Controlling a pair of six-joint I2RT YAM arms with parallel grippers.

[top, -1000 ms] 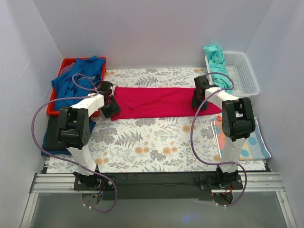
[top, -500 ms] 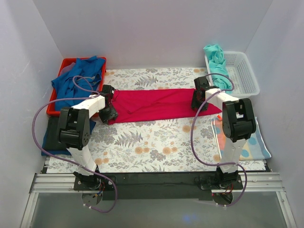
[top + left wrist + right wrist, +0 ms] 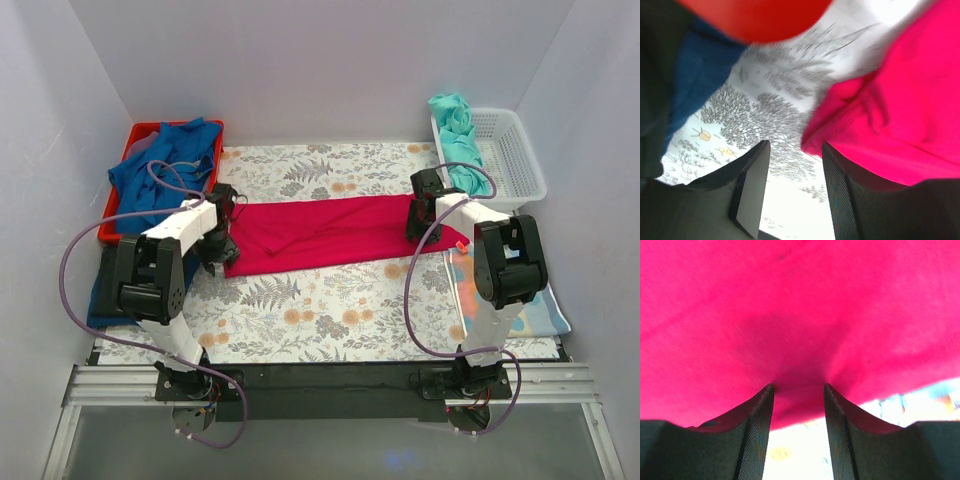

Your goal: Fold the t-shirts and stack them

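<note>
While the fern-and-flower printed tablecloth [image 3: 330, 310] looks as it did a second ago, the soft crimson-pink short-sleeved t-shirt [image 3: 330, 232] on it has shifted. Folded into a long band across the far middle of the table, it now lies a little nearer, and its left end has swung toward the near edge, so the band slants. At far left the blue t-shirt [image 3: 165, 160] heaped in the red plastic bin [image 3: 140, 130] is unchanged. So are the teal t-shirt [image 3: 458, 130] draped over the white mesh basket [image 3: 520, 150] at far right and the flat folded stack of dark tees [image 3: 100, 295] at near left. The left gripper [image 3: 795, 146] has drawn back off the band's left end toward the near left. Its fingers are apart with only tablecloth between them, and the shirt's corner is just beside one finger. The right gripper [image 3: 799, 386] has barely moved on the right end; its fingers stand apart, tips pressed into the cloth, a pucker rising between them. Likely the lengthwise fold is laid and dragged into place, leaving the crosswise folds and the stacking to do.
</note>
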